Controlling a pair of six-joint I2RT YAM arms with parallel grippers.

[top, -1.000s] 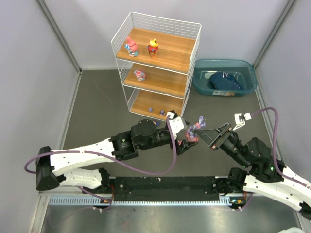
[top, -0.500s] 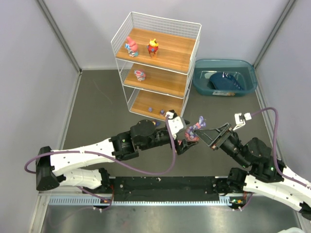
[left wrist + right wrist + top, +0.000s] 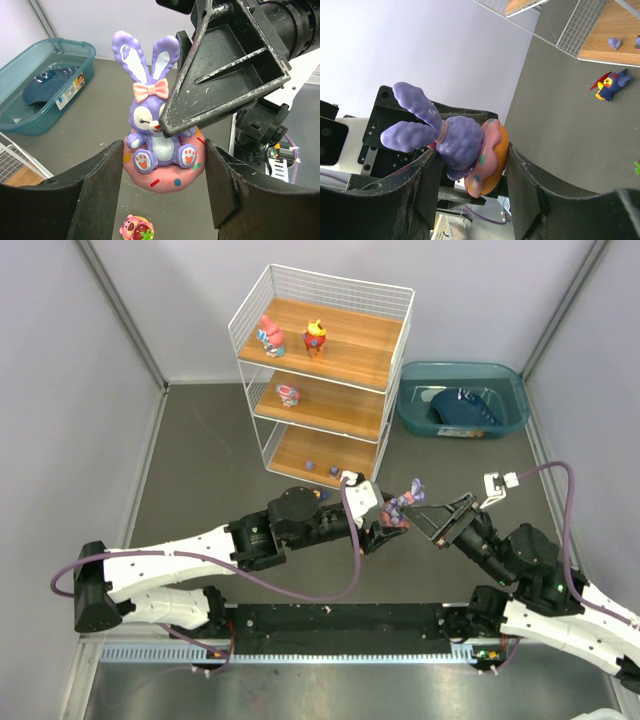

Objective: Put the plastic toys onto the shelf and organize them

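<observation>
Before the shelf (image 3: 350, 345), just off its front right corner, a purple bunny toy (image 3: 150, 122) on a pink doughnut base is seen held above the floor (image 3: 200, 460) between both arms. From the left, the left gripper (image 3: 164, 155) is set with a finger against each side of the base; whether the base is merely touched or truly pinched cannot be told. From the right, the right gripper (image 3: 470, 157) is clamped on the bunny, front and back. Below, in front of the shelf, a small pink toy (image 3: 136, 229) and a blue bird toy (image 3: 611, 84) are seen lying on the floor, while three figures (image 3: 269, 335) are stood on the shelf's upper tiers. Just to the shelf's right, a teal bin (image 3: 505, 375) is set.

A drop is judged the main risk: should the right-hand hold be let go before the rounded, glossy base is firmly taken, the bunny could be lost to the floor or onto the pink toy beneath. Were both holds pulled at once, the toy could be twisted askew or the fingers knocked together.
</observation>
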